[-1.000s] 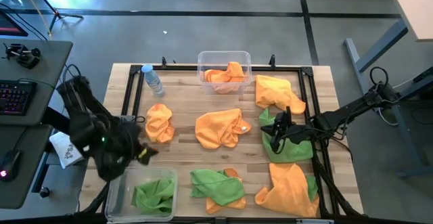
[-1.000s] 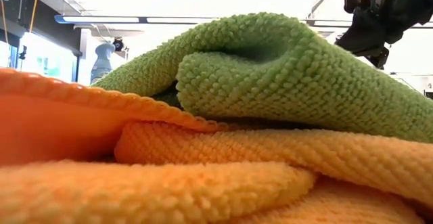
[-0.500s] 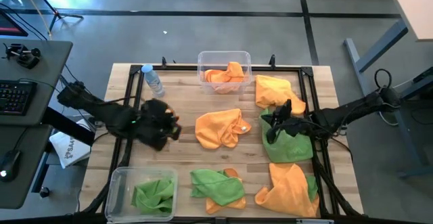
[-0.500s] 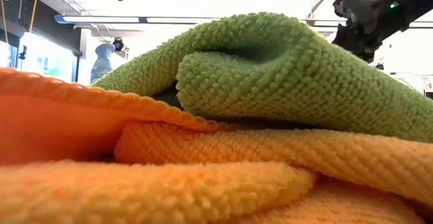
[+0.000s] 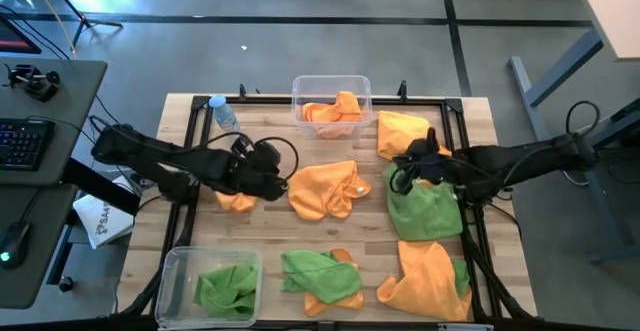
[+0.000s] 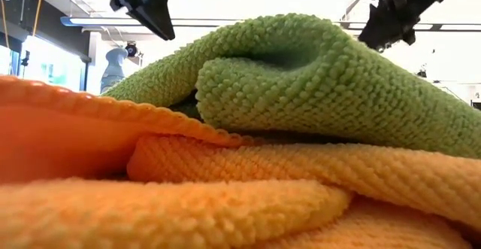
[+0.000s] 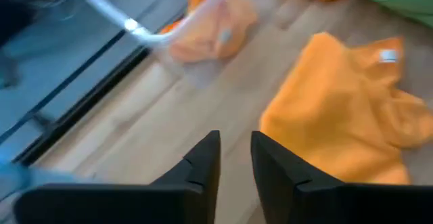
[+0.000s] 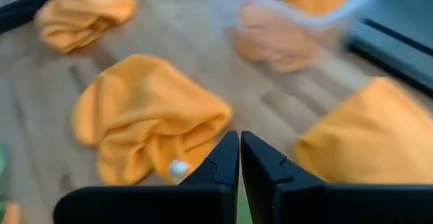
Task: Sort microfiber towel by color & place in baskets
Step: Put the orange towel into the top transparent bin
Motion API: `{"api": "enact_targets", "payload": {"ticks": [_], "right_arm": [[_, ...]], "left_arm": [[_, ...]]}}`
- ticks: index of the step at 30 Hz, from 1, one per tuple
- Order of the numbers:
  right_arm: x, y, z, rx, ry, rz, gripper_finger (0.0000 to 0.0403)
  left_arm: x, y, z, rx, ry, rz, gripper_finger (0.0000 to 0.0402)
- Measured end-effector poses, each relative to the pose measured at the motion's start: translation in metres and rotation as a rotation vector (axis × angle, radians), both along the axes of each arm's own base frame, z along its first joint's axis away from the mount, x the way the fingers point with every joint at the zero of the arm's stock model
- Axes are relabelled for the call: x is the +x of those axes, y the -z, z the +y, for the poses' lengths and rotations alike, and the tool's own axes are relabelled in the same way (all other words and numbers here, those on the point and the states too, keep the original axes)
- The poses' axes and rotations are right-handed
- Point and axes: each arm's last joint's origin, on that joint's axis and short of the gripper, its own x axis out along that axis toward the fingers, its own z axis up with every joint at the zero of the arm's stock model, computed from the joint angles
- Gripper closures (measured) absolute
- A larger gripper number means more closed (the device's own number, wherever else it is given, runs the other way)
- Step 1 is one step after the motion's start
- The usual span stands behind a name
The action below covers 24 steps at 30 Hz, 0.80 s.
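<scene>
The wooden slat table [image 5: 270, 141] is strewn with nubbly microfiber cloths, bright orange and bright green, all crumpled into soft folds. The left gripper [image 5: 272, 167] hangs high between a small orange towel [image 5: 236, 200] and the big rumpled orange towel [image 5: 325, 189] at mid-table, its dark fingers a narrow slot apart and holding nothing. The right gripper [image 5: 400, 178] hovers well above the edge of a green towel [image 5: 425, 209], fingers pressed nearly together; I cannot tell whether any cloth is pinched. A clear, round-cornered far basket [image 5: 331, 100] holds orange cloth; the near basket [image 5: 207, 281] holds green. A small water bottle [image 5: 226, 118] lies nearby.
</scene>
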Motion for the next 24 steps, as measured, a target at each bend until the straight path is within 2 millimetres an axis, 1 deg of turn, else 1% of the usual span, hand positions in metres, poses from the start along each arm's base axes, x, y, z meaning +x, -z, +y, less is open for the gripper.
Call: {"api": "enact_targets", "payload": {"ticks": [4,6,8,12,15,20,24], "right_arm": [[-0.013,-0.027,-0.007,0.063,0.139,0.025,0.0399],[-0.021,-0.035,-0.012,0.113,0.232,0.041,0.0402],[-0.028,-0.04,-0.017,0.151,0.329,0.066,0.0402],[-0.043,-0.034,-0.032,0.247,0.536,0.202,0.0402],[-0.049,-0.023,-0.043,0.316,0.628,0.312,0.0402],[-0.056,-0.013,-0.058,0.358,0.687,0.415,0.0399],[-0.06,-0.011,-0.068,0.411,0.687,0.447,0.0368]], "left_arm": [[-0.007,0.015,0.007,-0.062,0.159,-0.11,0.0377],[-0.013,0.02,0.01,-0.09,0.23,-0.178,0.0394],[-0.019,0.023,0.014,-0.114,0.279,-0.253,0.0398],[-0.031,0.025,0.019,-0.14,0.316,-0.36,0.0395],[-0.038,0.02,0.022,-0.14,0.313,-0.389,0.0398],[-0.043,0.014,0.025,-0.1,0.34,-0.397,0.0401],[-0.044,0.012,0.026,-0.095,0.343,-0.401,0.0401]]}}
